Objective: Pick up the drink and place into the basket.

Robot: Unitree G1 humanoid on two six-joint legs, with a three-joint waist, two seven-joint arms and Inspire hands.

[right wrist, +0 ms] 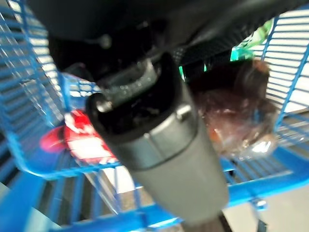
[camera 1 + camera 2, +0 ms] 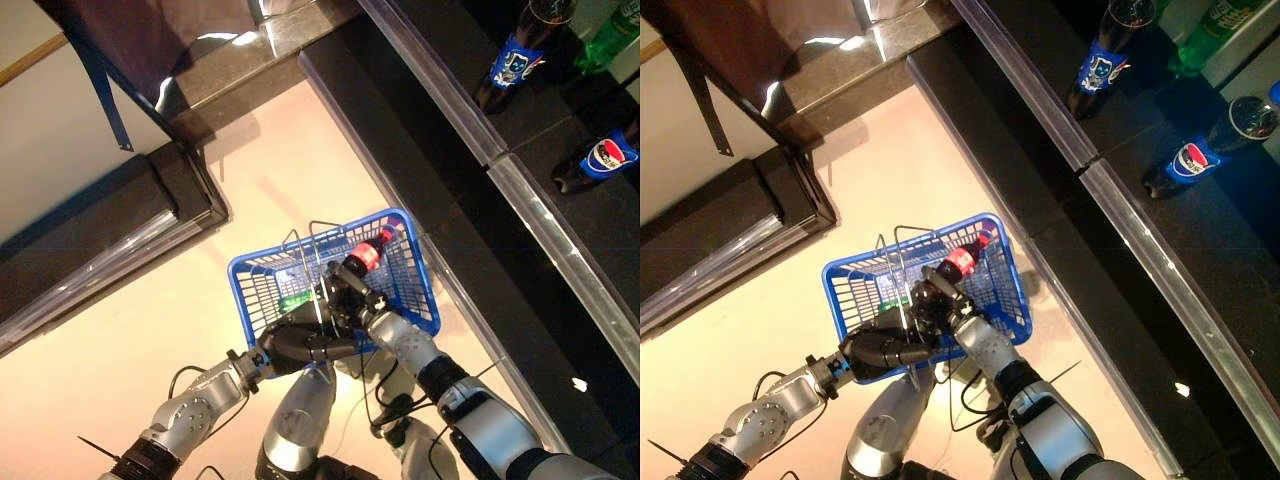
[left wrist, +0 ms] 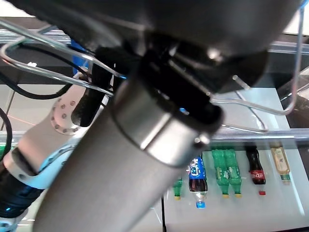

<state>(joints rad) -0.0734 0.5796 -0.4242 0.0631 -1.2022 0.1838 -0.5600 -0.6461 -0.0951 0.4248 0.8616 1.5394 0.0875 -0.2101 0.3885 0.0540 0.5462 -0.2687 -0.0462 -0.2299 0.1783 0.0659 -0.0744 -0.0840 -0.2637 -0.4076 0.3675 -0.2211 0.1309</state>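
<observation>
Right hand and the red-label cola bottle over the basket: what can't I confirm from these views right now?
- Right hand grip: its fingers are bunched against the red-label cola bottle in the eye views and blurred in its wrist view.
- Left hand fingers: hidden at the wire handles of the blue basket.
- Basket floor: covered by both hands.

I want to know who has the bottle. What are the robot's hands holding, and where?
The right hand grips the red-labelled cola bottle by its lower body, over the blue basket. The left hand holds the basket's wire handles.
</observation>
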